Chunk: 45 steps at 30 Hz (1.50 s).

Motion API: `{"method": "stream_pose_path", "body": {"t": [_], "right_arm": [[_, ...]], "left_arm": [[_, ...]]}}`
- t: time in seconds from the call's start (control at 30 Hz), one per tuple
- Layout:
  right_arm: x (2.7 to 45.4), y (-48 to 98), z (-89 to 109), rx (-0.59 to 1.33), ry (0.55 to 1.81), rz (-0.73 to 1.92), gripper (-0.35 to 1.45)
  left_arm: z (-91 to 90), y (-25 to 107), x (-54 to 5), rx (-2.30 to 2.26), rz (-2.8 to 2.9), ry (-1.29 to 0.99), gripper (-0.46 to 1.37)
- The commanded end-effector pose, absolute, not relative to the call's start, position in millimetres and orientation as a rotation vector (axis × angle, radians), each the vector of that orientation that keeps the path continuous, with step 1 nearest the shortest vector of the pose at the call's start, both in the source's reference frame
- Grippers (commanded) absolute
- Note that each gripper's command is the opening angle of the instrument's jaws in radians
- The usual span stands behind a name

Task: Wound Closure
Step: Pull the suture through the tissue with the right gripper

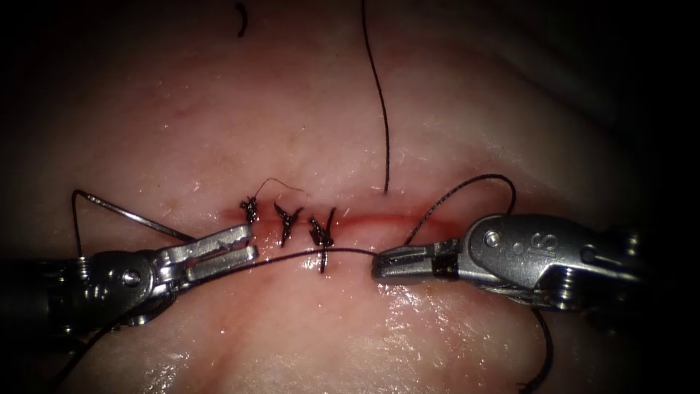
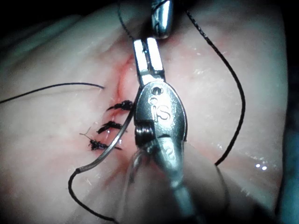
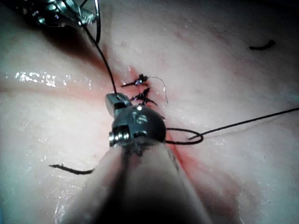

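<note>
While left tool [image 1: 237, 244] pinches needle [image 1: 135, 214] | right tool [image 1: 390, 264] clamps thread [image 1: 292, 257] | cut end [image 3: 70, 169] beside right shaft

The tissue [image 1: 306, 102] is pale pink and glossy, with a thin red line of fluid [image 1: 364, 219] along the cut. Three knots [image 1: 288, 222] and the thread [image 1: 379, 95] are black. The curved needle [image 1: 127, 213] is shiny silver, and both tools, left [image 1: 240, 244] and right [image 1: 386, 264], are bright grey steel.
</note>
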<state>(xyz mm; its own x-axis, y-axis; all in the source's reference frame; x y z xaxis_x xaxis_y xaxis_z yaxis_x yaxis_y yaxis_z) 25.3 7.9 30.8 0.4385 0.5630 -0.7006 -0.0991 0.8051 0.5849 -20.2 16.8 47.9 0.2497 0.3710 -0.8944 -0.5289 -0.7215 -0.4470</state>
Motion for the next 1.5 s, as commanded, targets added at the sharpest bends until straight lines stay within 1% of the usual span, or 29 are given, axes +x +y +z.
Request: {"method": "stream_pose_path", "body": {"t": [0.03,0.27,0.3,0.4,0.47,0.5,0.6,0.8,0.9,1.03,1.17,1.4,1.5], "right_arm": [[25.4,7.9,30.7,0.503,1.043,0.437,-0.35],[25.5,7.9,30.7,0.502,1.043,0.438,-0.35],[25.6,7.9,30.7,0.502,1.043,0.438,-0.33],[25.6,8.2,30.7,0.503,1.042,0.44,0.17],[25.5,8.2,30.5,0.505,1.042,0.439,0.6],[25.4,8.1,30.4,0.506,1.043,0.438,0.79],[25.2,7.8,30.1,0.508,1.045,0.435,1.04],[24.3,7.8,29.7,0.515,1.047,0.428,1.2],[23.3,7.9,29.3,0.512,1.066,0.43,1.2],[21.8,8.5,28.4,0.492,1.125,0.453,1.2],[20.4,9.1,27.3,0.487,1.162,0.467,1.21],[16.2,8.6,24.4,0.498,1.212,0.456,1.19],[13.6,8.1,23.0,0.479,1.227,0.465,1.18]], "left_arm": [[47.9,16.8,-20.2,-1.797,1.566,0.142,-0.35],[47.8,16.7,-20.0,-1.798,1.566,0.14,-0.35],[47.8,16.7,-20.0,-1.798,1.566,0.14,-0.35],[47.8,16.7,-19.7,-1.801,1.57,0.142,-0.35],[47.8,16.9,-19.4,-1.803,1.574,0.144,-0.35],[47.8,17.0,-19.3,-1.803,1.58,0.145,-0.35],[47.9,17.5,-18.7,-1.811,1.59,0.151,-0.35],[47.9,17.8,-16.8,-1.802,1.604,0.159,-0.35],[48.0,17.6,-15.4,-1.796,1.607,0.165,-0.35],[48.1,17.6,-13.9,-1.789,1.619,0.173,-0.35],[48.2,17.5,-13.3,-1.789,1.621,0.172,-0.35],[48.3,17.4,-13.8,-1.787,1.621,0.178,-0.35],[48.4,17.4,-14.1,-1.786,1.62,0.18,-0.35]]}}
